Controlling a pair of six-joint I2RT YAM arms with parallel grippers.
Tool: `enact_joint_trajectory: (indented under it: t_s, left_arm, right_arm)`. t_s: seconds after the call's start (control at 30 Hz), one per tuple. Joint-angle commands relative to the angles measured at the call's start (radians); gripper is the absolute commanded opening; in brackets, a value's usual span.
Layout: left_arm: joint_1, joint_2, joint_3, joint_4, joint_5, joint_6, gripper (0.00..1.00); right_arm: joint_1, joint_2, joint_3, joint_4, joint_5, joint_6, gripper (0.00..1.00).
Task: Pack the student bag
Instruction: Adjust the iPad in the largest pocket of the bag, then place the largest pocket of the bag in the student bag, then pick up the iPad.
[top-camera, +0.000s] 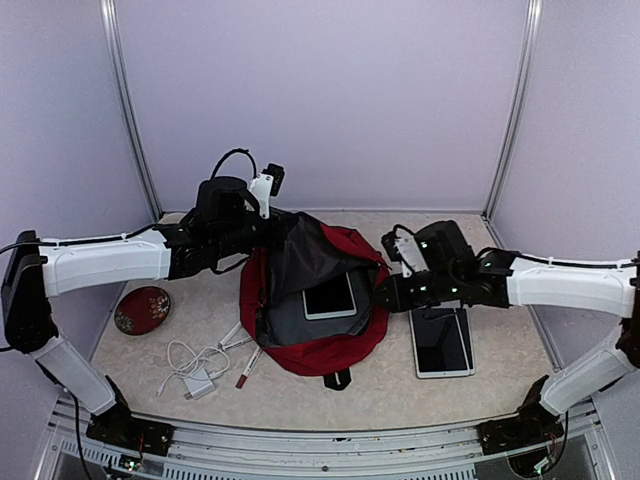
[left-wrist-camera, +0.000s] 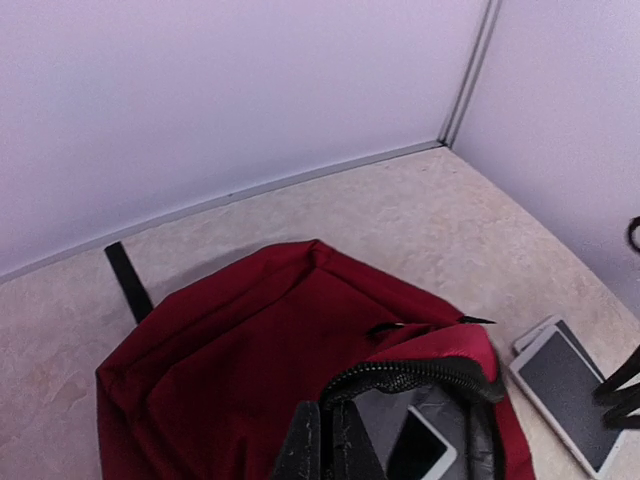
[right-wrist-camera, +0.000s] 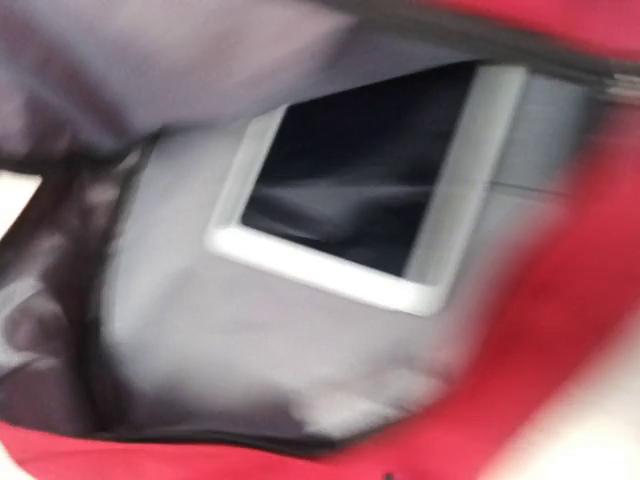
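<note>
The dark-red backpack (top-camera: 322, 356) lies in the middle of the beige surface (top-camera: 400, 398), between the two arms, with its mouth open and its grey lining showing. The left hand (top-camera: 278, 232) is clamped tight on the backpack's upper flap and holds the fabric lifted above the opening. In the left wrist view its fingers (left-wrist-camera: 302, 450) are pressed together right at the black zipper edge. A white-framed tablet (top-camera: 330, 297) with a dark screen lies flat inside the backpack on the grey lining. The right wrist view looks straight down at it, though that picture is blurred. The right hand (top-camera: 386, 293) sits at the right rim of the backpack, just beside the opening. It stands slightly open, but I cannot tell whether it touches the fabric. A second white tablet (top-camera: 442, 342) lies on the surface just to the right of the backpack, under the right arm. To the left of the backpack lie two pens (top-camera: 236, 338), near its edge. Beyond them are a coiled white cable (top-camera: 185, 355) with a small white charger (top-camera: 200, 386). Farther left is a round dark-red object (top-camera: 142, 309), well apart from the backpack. A short black strap (top-camera: 338, 379) sticks out from the backpack's near edge.
</note>
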Motion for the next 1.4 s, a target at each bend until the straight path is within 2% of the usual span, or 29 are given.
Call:
enact_joint_trajectory:
  t_s: [0.0,0.03,0.07,0.17,0.2,0.23,0.33,0.4,0.47,0.53,0.67,0.8,0.9,1.07,1.2,1.37]
  left_arm:
    - [0.069,0.076,0.001,-0.03,0.0,-0.033,0.0]
    - [0.081,0.103,0.022,-0.059,0.001,-0.026,0.02]
    - [0.092,0.142,0.053,-0.095,-0.001,-0.021,0.17]
    - [0.107,0.175,0.125,-0.199,-0.043,-0.04,0.79]
    - [0.106,0.167,0.124,-0.197,-0.056,-0.055,0.94]
    - [0.104,0.154,0.116,-0.182,-0.063,-0.065,0.98]
    - [0.076,0.134,0.124,-0.164,-0.119,-0.077,0.99]
    - [0.02,0.127,0.158,-0.201,-0.237,-0.064,0.99]
    - [-0.079,0.113,0.177,-0.196,-0.363,-0.015,0.99]
    - [-0.191,0.113,0.193,-0.173,-0.421,0.028,0.99]
    - [-0.316,0.186,0.249,-0.174,-0.231,-0.013,0.99]
    - [-0.341,0.265,0.265,-0.132,-0.057,-0.153,0.99]
    - [-0.339,0.359,0.27,-0.057,0.14,-0.265,0.98]
    - [-0.336,0.54,0.309,0.062,0.392,-0.446,0.86]
    - [-0.333,0.64,0.339,0.132,0.468,-0.555,0.78]
    - [-0.328,0.727,0.367,0.162,0.479,-0.643,0.82]
  right_arm:
    - [-0.19,-0.161,-0.135,-0.19,0.013,0.088,0.27]
    - [-0.238,-0.195,-0.163,-0.202,0.004,0.087,0.27]
    - [-0.28,-0.222,-0.184,-0.214,-0.004,0.082,0.28]
    - [-0.375,-0.271,-0.248,-0.244,-0.019,0.066,0.3]
    - [-0.396,-0.273,-0.269,-0.243,-0.036,0.061,0.31]
    - [-0.411,-0.268,-0.29,-0.234,-0.055,0.058,0.32]
    - [-0.452,-0.212,-0.334,-0.205,-0.114,0.053,0.46]
    - [-0.475,-0.182,-0.352,-0.184,-0.122,0.051,0.49]
    - [-0.492,-0.165,-0.368,-0.146,-0.14,0.045,0.52]
    - [-0.507,-0.143,-0.375,-0.124,-0.152,0.036,0.55]
    - [-0.531,-0.118,-0.374,-0.113,-0.156,0.02,0.6]
    - [-0.536,-0.11,-0.376,-0.12,-0.143,0.001,0.61]
    - [-0.537,-0.113,-0.375,-0.138,-0.125,-0.01,0.61]
    - [-0.534,-0.145,-0.347,-0.216,-0.082,-0.018,0.61]
    - [-0.534,-0.176,-0.356,-0.221,-0.07,-0.003,0.63]
    - [-0.534,-0.147,-0.385,-0.186,-0.104,-0.002,0.64]
